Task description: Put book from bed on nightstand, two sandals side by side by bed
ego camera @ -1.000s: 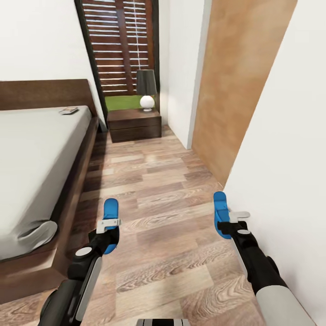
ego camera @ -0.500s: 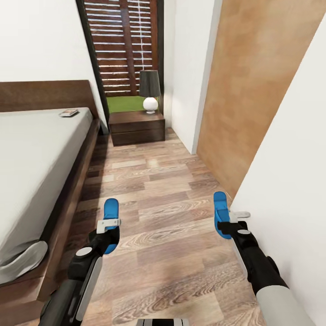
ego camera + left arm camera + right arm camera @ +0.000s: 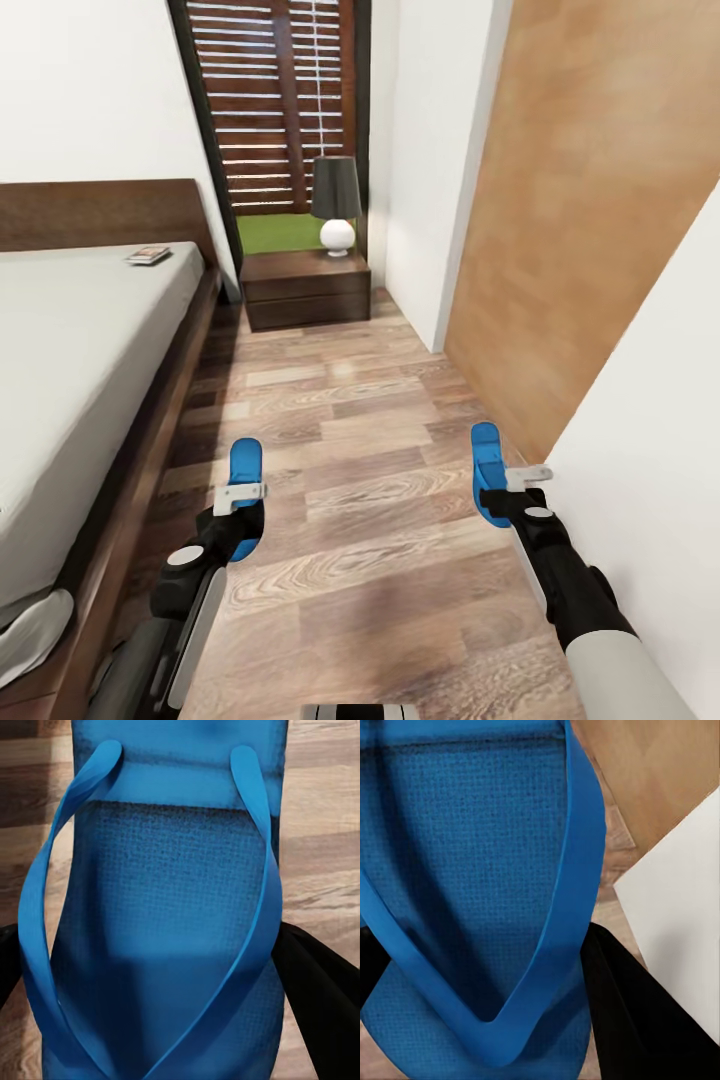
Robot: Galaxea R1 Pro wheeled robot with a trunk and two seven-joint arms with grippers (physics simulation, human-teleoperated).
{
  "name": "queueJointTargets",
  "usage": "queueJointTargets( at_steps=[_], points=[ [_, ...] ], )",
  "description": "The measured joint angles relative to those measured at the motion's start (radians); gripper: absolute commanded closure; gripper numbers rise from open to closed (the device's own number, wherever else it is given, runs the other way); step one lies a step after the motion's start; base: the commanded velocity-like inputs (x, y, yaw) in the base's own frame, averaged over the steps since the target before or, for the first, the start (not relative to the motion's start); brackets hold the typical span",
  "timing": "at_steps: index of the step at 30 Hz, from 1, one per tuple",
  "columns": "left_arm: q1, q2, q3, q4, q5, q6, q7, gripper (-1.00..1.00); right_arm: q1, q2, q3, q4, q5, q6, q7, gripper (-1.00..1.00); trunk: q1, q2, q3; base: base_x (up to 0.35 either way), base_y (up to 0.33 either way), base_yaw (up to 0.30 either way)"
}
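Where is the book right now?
In the head view, the book lies on the bed at the mattress's far corner by the headboard, to the left of the nightstand with the lamp.

We count two flat bright blue sandals (image 3: 245, 470) (image 3: 485, 470), one thin dark paperback book (image 3: 148, 256), one dark wooden nightstand (image 3: 306, 290), one black-shaded lamp (image 3: 336, 205) and one grey-mattressed bed (image 3: 80, 340).

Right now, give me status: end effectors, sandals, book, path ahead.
Left end effector shut on left sandal; right end effector shut on right sandal. Book on bed, near headboard. Floor to nightstand open.
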State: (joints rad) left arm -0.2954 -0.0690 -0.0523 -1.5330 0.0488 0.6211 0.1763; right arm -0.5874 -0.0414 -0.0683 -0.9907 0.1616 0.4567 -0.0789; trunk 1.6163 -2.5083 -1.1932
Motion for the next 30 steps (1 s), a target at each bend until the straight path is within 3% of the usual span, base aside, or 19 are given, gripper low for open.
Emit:
queueJointTargets(
  at_steps=[5,17,30],
  points=[
    [0.0,0.0,0.0,0.0,0.001,0.0,0.0,1.0,0.0,0.0,-0.001,0.0,0.0,0.0,0.0,1.0,0.0,0.0,0.0,0.335,0.0,0.204],
    [0.0,-0.001,0.0,0.003,0.0,0.0,0.0,1.0,0.0,0.0,-0.001,-0.002,0.0,0.0,0.0,1.0,0.0,0.0,0.0,0.309,-0.144,0.024],
    [0.0,-0.001,0.0,0.005,-0.003,0.0,0.0,1.0,0.0,0.0,-0.001,-0.001,0.001,0.0,0.0,1.0,0.0,0.0,0.008,0.305,-0.158,0.238]
  ],
)
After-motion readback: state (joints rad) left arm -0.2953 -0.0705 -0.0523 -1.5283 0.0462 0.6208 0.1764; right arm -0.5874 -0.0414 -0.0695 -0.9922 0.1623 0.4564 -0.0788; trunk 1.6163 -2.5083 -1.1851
